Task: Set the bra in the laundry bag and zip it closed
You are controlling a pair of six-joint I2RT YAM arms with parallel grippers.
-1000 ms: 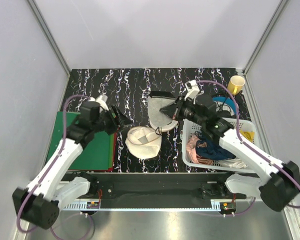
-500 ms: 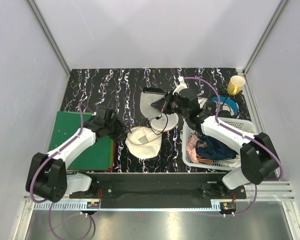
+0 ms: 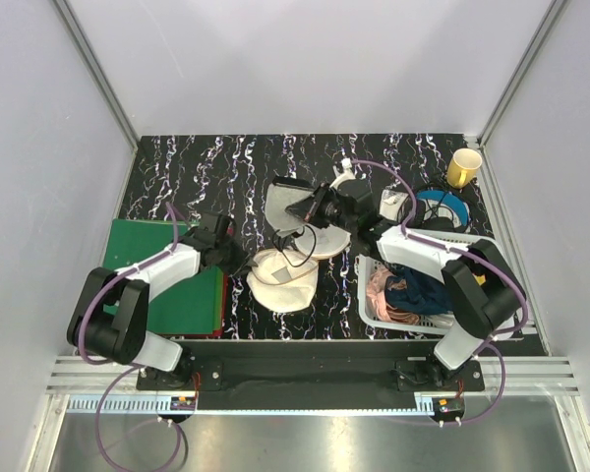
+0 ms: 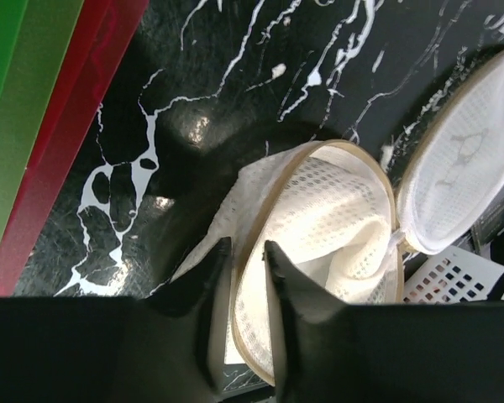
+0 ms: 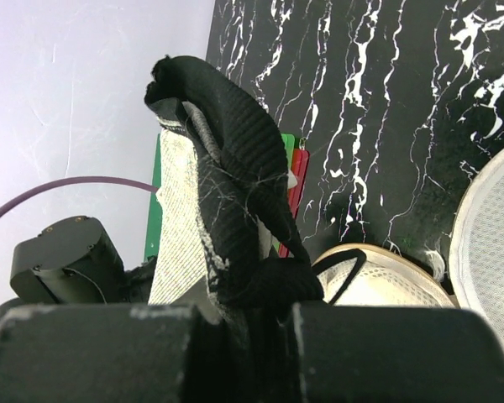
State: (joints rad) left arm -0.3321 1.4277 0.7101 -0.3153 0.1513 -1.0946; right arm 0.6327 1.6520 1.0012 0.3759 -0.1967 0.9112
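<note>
1. Lying open at the near middle of the black marbled desk (image 3: 206, 167), the laundry bag (image 3: 283, 280) has both halves spread (mesh insides up).
2. Bra (image 3: 287, 200), black and cream, is held up near the bag's far half, clamped in the right claw (image 3: 313, 205).
3. Left claw (image 4: 248, 252) is narrow, pinching the near half's rim.
4. A white lattice basket (image 3: 369, 310) of clothes stands to the right, and a green mat (image 3: 157, 295) lies to the left.
</note>
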